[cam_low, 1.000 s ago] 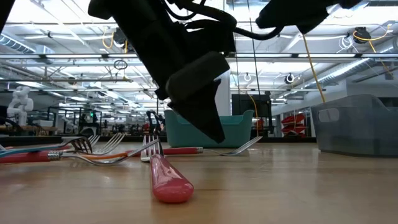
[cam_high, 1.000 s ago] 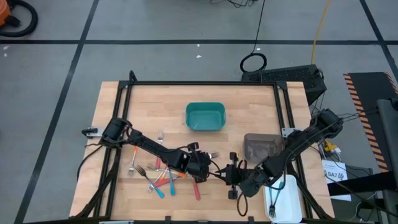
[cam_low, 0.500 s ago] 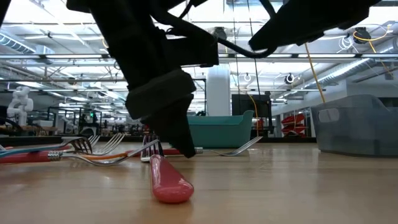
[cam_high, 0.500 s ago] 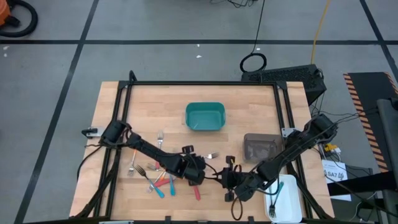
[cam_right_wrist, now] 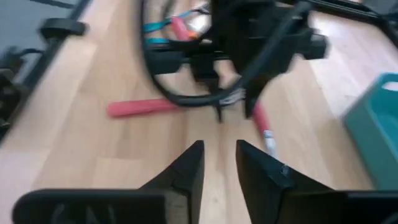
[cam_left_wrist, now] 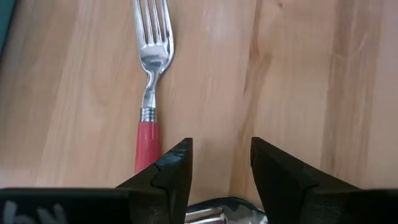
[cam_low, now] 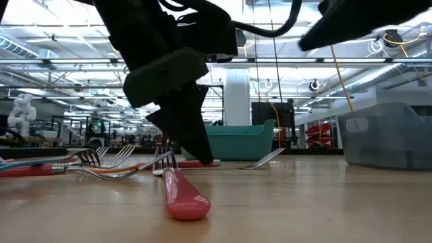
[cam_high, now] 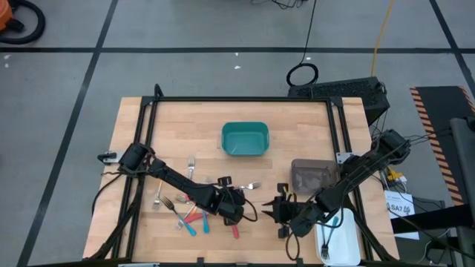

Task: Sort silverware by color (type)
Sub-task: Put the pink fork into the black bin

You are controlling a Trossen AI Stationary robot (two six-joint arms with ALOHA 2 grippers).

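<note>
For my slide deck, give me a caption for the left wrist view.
Left gripper, fingers open, above the wooden table beside a red-handled fork.

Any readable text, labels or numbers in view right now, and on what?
"SA7": partly readable on the white label at the table's right edge in the high view; the rest of it is too small to read.
Faint pale marks on the left gripper's housing in its wrist view: too blurred to read.
Nothing on the forks or bins.
</note>
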